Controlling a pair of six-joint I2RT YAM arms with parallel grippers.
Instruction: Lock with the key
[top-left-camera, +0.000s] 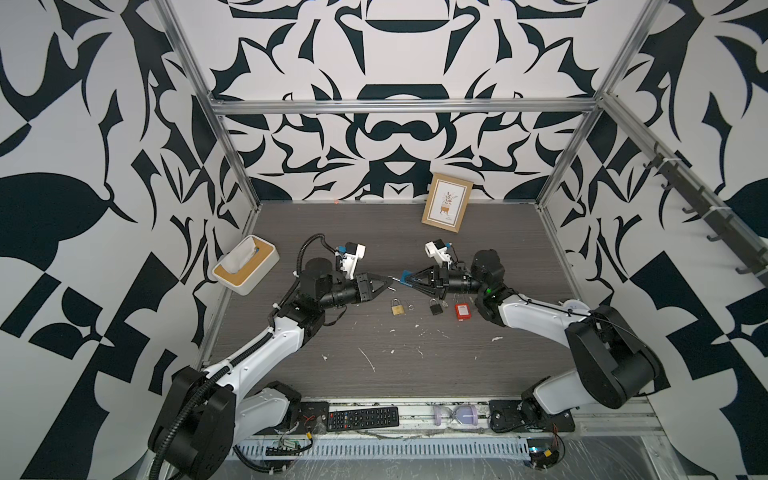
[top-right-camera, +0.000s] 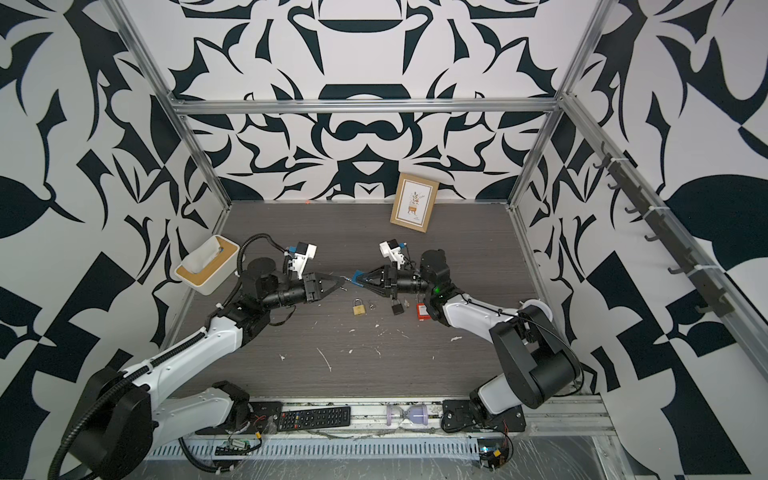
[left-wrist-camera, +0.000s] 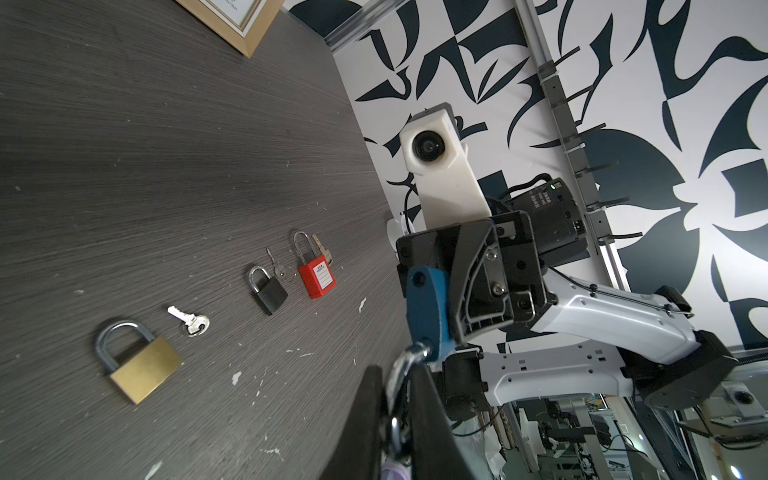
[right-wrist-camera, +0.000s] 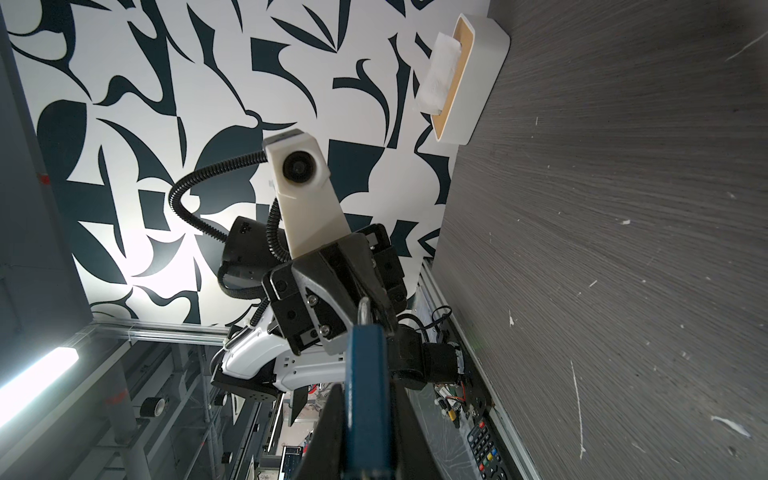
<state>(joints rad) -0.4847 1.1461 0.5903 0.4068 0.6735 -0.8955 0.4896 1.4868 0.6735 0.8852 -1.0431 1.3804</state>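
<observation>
Above mid-table, right gripper (top-left-camera: 405, 279) is clamping the blue padlock (top-left-camera: 404, 274) by its body, off the surface. Left gripper (top-left-camera: 390, 283) is facing it tip to tip, fingers pinching together on the shackle (left-wrist-camera: 409, 359).

Just near of them, three more padlocks are lying in a row on the table (top-left-camera: 374, 241): brass padlock (top-left-camera: 397, 308) left, black padlock (top-left-camera: 435, 307) middle, red padlock (top-left-camera: 461, 311) right. Right arm's wrist is hanging over black and red, partly covering red in a top view.

Left wrist view is showing three loose keys that the top views are barely giving: silver key (left-wrist-camera: 189, 322) between brass and black, second key (left-wrist-camera: 276, 266) just beside black, third key (left-wrist-camera: 324, 249) behind red. Whether a key is sitting in the blue padlock, cannot tell. Right wrist view is showing the shackle running from the blue body into the left fingers.

Tissue box (top-left-camera: 245, 266) is sitting far left, picture frame (top-left-camera: 446, 208) is leaning on the far wall, and remote (top-left-camera: 362, 419) and hourglass (top-left-camera: 457, 414) are lying at the near edge.

Count: four padlocks, three keys, two grippers.
</observation>
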